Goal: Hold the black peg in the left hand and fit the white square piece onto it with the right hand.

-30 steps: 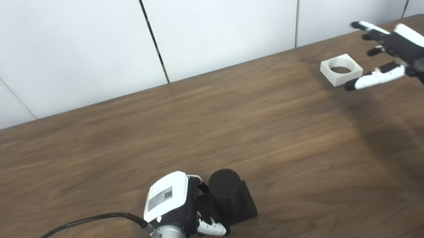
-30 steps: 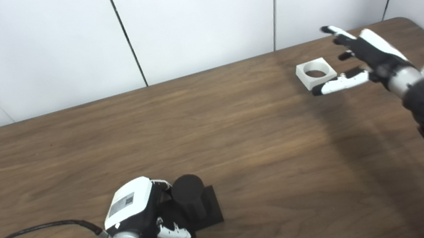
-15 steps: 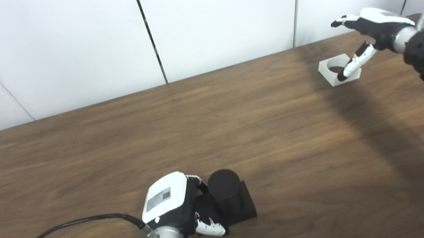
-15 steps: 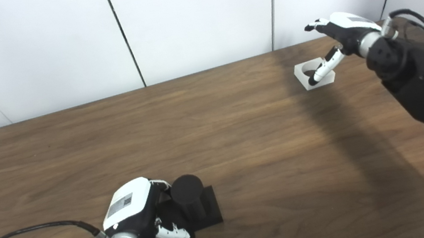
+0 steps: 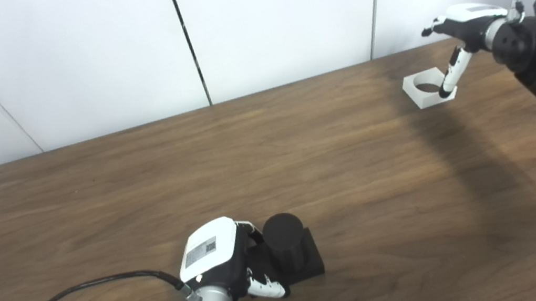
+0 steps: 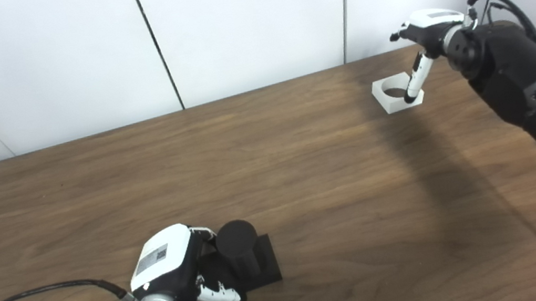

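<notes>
Over the far right corner of the brown wooden tabletop (image 5: pixel 356 169), the right hand (image 5: pixel 462 26) hovers spread above the white square piece (image 5: pixel 426 89), thumb dipping toward its hole, so a shallow pinch could skid it away, while the left hand (image 5: pixel 221 261) grips the black peg (image 5: pixel 286 246).

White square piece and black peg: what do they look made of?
White square piece: looks like matte rigid plastic, possibly printed; flat dull faces, crisp edges, clean round hole. Black peg: likely the same kind of plastic, matte black, with no shine on the cylinder or its square base. Table: wood-grain surface, probably laminate; real wood can't be ruled out.
</notes>
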Robot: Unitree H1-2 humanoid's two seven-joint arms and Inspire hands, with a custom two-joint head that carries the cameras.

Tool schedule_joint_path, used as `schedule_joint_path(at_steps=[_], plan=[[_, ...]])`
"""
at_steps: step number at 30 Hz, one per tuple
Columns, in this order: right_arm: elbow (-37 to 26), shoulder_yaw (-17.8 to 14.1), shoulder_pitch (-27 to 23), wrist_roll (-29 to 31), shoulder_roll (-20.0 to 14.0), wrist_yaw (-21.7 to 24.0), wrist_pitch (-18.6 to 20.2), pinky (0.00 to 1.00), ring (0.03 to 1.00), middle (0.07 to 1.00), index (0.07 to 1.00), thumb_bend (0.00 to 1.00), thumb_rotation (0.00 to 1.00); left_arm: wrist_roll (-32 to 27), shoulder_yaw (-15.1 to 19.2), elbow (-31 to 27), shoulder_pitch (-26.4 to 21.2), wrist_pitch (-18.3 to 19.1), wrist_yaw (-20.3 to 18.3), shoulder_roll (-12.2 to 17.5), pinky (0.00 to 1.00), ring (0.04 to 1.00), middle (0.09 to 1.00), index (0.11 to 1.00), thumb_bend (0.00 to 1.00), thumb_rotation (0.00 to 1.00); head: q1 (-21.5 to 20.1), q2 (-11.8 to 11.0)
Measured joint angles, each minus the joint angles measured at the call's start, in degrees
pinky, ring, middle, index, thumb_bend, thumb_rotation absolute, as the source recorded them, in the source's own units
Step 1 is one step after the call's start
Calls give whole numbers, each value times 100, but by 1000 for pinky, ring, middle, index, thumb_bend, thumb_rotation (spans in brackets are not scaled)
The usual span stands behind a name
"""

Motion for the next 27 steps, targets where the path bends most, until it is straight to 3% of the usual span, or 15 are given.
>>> schedule_joint_path(at_steps=[7,13,27], plan=[[204,321,-109,-274,66,331,-112,1000,1000,1000,867,1000,177,15,-8,1,4,5,38,-2,1000,942,846,484,523,54,0,18],[278,410,-131,-401,88,448,-206,1000,1000,1000,868,1000,190,24,-16,1,2,4,33,-2,1000,945,848,484,523,55,18,26],[517,482,-130,-615,249,284,-521,1000,1000,988,859,986,231,28,-25,1,4,5,28,-2,1000,943,843,484,523,54,62,26]])
